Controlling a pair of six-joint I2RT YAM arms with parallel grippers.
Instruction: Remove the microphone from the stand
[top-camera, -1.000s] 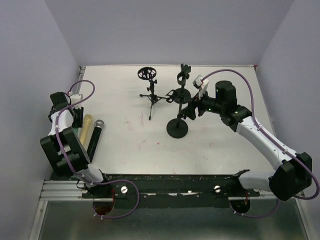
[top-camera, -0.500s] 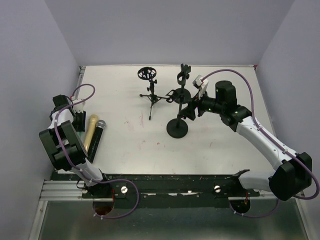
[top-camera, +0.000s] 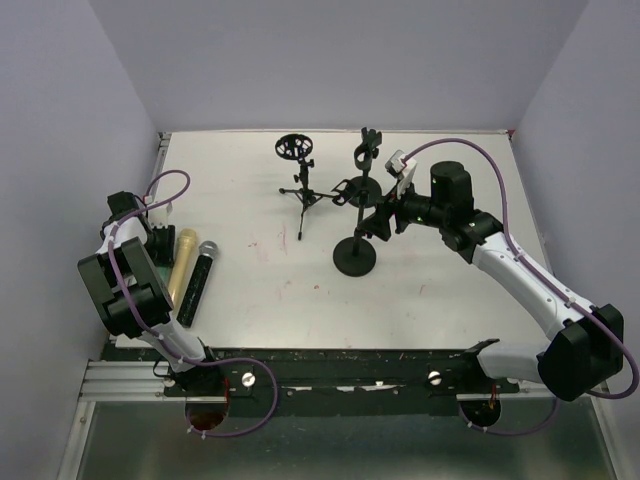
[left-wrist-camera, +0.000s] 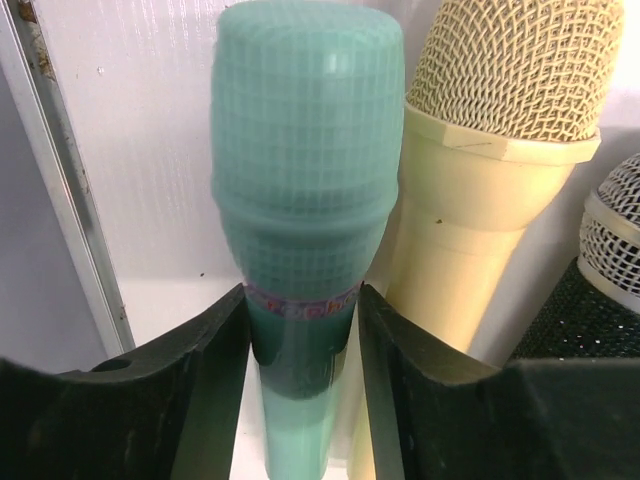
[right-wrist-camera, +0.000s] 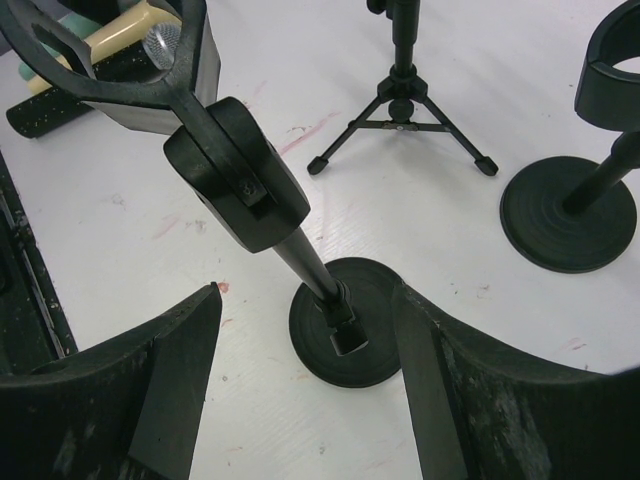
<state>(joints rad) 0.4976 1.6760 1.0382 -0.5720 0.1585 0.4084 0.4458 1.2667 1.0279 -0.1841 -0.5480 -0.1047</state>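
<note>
Stiff, smooth and probably light, the teal microphone (left-wrist-camera: 305, 150) wants holding at its slim handle, where the left hand (left-wrist-camera: 303, 315) flanks it, grip unclear.

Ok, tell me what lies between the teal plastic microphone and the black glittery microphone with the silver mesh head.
A cream plastic microphone lies between the teal plastic microphone and the black glittery microphone, as the left wrist view shows.

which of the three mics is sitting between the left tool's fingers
The teal microphone: the fingers of the left tool flank its handle. The cream microphone and the black microphone with the silver grille lie beside it, outside the fingers.
</note>
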